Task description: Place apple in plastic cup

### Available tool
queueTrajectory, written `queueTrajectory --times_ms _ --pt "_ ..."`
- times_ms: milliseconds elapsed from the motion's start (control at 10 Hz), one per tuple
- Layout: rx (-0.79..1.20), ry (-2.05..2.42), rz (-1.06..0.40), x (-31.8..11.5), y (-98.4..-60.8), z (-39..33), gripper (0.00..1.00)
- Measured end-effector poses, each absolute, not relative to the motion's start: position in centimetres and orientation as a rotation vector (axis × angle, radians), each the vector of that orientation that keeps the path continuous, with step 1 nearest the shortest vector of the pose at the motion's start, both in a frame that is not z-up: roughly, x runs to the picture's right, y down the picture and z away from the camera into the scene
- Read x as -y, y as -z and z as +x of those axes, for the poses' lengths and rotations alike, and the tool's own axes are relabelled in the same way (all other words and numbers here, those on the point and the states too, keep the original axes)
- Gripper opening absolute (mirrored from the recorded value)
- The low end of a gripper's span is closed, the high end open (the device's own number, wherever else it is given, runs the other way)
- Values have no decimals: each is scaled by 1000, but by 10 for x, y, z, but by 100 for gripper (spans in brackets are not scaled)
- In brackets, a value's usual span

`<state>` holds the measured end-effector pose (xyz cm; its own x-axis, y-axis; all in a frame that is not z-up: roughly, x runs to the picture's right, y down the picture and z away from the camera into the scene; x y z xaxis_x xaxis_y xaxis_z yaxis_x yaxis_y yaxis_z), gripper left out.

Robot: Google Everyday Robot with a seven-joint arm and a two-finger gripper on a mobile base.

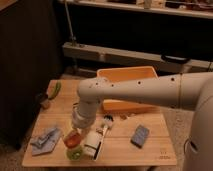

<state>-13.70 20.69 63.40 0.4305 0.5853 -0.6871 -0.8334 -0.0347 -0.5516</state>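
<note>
Placement is the step in hand, judging by the single camera view: the arm (140, 92) reaches in from the right across the wooden table (152, 150) and bends down at its elbow, so that the gripper (74, 133) hangs at the near left part of the tabletop, directly over the plastic cup (75, 153). The apple (72, 139) sits right at the gripper's tip, touching or almost touching the cup's rim and a little to the left of its centre; whether it is clamped or merely resting there cannot be told, since the wrist hides the jaws from this angle. The next move probably calls for a small shift to centre the fruit over the opening, a short descent, then a clean release, with care not to nudge the white bottle (93, 143) lying just beside the cup on its right. The apple looks small, round and orange-red with a smooth skin; the cup below it is a translucent yellowish-green and only slightly wider, so there is little margin. A crumpled blue cloth (46, 140) lies to the left, an orange bin (127, 75) stands behind the arm, and a green vegetable (56, 90) rests at the far left edge
</note>
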Motion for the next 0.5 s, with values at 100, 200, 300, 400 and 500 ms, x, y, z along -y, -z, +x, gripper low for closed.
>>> queueTrajectory --times_ms 100,200,300,400,500 --pt "-297 -1147 -1119 -210 -634 -142 0" --pt "-320 -1138 -1119 -212 -636 -142 0" --pt "-345 -1125 -1123 -215 -638 -142 0" --pt "-359 -1115 -1127 -218 -640 -143 0" --pt "-376 -1109 -1132 -221 -643 -143 0"
